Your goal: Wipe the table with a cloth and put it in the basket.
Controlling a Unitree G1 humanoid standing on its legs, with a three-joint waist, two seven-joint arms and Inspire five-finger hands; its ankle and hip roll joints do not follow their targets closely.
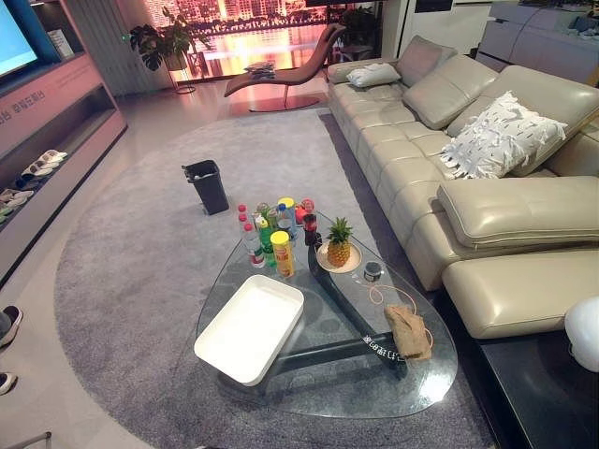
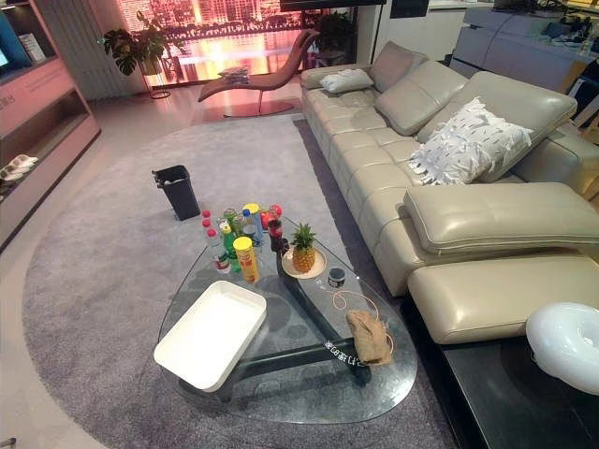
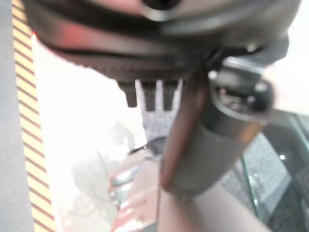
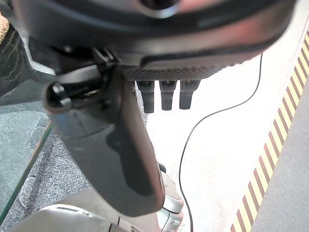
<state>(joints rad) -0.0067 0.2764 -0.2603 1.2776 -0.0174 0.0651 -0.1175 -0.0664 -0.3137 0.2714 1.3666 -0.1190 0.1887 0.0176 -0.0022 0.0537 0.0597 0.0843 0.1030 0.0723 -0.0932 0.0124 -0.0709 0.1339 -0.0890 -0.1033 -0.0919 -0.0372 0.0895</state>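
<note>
On the grey round rug stands a glass coffee table of rounded-triangle shape, with a dark frame showing through its top. Far to the left, shoes lie on a low shelf along the wall, and a small black bin stands on the rug beyond the table. At the table's left near part rests a white rectangular tray, its near corner reaching over the glass edge. Behind it, at the far end of the table, a cluster of bottles and a yellow canister stand close together. Just right of them a pineapple sits upright on a small plate, and a small dark round tin lies near the plate. Further right, toward the near right edge of the glass, the tan cloth lies crumpled and flat, with a thin orange cord looping beside it; no hand touches it. A beige leather sofa runs along the right side, bearing a white patterned cushion. In the wrist views, the left hand and the right hand each hang over the floor with fingers straight and relaxed, holding nothing.
</note>
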